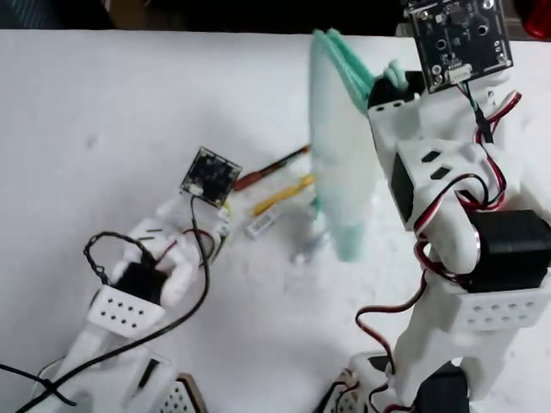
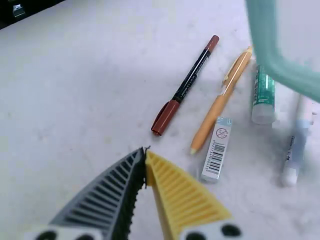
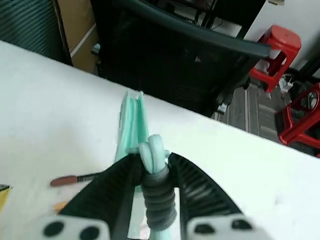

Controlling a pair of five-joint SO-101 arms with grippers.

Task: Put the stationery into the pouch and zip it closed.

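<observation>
High view: the teal pouch [image 1: 340, 146] is seen held upright over the table [image 1: 103, 112]. Left wrist view: the left gripper [image 2: 145, 155] is seen pressed closed and empty, near the brown marker [image 2: 185, 86], orange pen [image 2: 222, 100] and barcoded white block [image 2: 217, 149]. Right wrist view: the right gripper [image 3: 152, 165] is clamped on the pouch's end.

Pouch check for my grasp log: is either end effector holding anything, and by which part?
The right end effector grips the pouch by its looped end tab; the left end effector is shut, empty.
</observation>
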